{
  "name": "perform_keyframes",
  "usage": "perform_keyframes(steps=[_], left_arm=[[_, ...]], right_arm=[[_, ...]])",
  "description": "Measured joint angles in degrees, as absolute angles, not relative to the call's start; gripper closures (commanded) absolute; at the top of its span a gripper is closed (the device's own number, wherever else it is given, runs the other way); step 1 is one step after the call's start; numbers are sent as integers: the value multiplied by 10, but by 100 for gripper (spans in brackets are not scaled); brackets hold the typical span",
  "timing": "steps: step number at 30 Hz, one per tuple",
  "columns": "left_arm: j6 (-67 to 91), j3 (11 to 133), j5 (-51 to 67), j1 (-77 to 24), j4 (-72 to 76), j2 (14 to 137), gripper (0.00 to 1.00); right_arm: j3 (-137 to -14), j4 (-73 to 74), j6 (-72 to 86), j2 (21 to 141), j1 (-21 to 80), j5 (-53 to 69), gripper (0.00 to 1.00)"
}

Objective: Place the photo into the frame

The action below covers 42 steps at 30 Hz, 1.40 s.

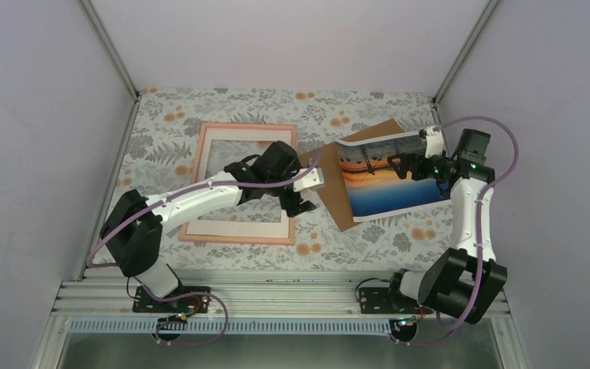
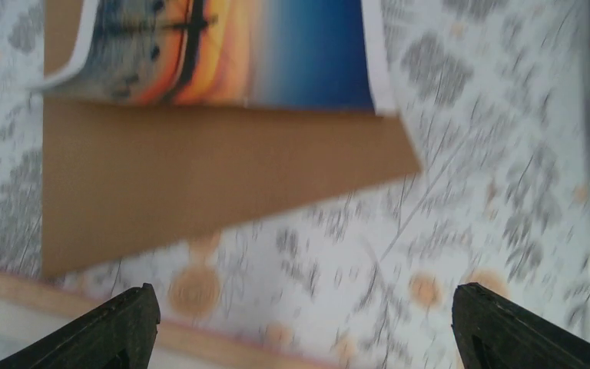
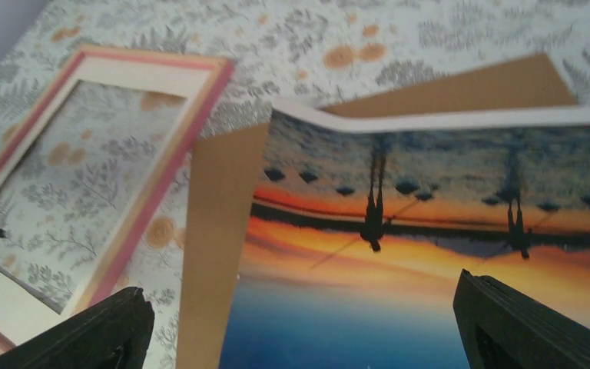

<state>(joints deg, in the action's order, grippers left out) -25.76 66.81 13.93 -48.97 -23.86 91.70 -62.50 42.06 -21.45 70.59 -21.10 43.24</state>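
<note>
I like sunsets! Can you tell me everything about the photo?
The photo is a paper print: orange sunset, blue water, small dark figures, white border. It lies picture-up, partly on the brown board, partly on the flowery cloth. Its far edge curls up. The right gripper hangs open over it; whether it touches, I cannot tell.

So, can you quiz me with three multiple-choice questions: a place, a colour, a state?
1. Where does the photo lie? A on the brown board, right of the frame; B inside the frame; C nowhere in view.
2. The frame's border is: A green; B pink-orange; C black.
3. The right hand is: A shut on the photo; B out of view; C open.
Answers: A, it rests on the board beside the frame; B, its thin rim shows that colour; C, its fingers stand wide apart.
</note>
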Motion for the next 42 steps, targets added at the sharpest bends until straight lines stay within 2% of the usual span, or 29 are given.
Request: perform_keyframes(steps=[6, 15, 23, 33, 36, 39, 42], left_arm=[[-114, 725, 228, -490, -178, 978, 4], [172, 763, 249, -489, -88, 1093, 7], [379, 830, 281, -481, -26, 1210, 22], [529, 926, 289, -470, 15, 1325, 33], [547, 953, 287, -470, 18, 1347, 40], [563, 969, 289, -470, 22, 1365, 52], [564, 1000, 287, -470, 23, 1388, 71]], right_arm=[[-610, 424, -218, 717, -211, 397, 3], [-609, 416, -209, 717, -211, 386, 3], [-603, 412, -208, 716, -211, 385, 3], [-601, 411, -205, 716, -211, 384, 3], [-601, 411, -204, 716, -211, 384, 3], [-601, 411, -203, 716, -211, 384, 3], [-601, 411, -202, 716, -211, 384, 2]])
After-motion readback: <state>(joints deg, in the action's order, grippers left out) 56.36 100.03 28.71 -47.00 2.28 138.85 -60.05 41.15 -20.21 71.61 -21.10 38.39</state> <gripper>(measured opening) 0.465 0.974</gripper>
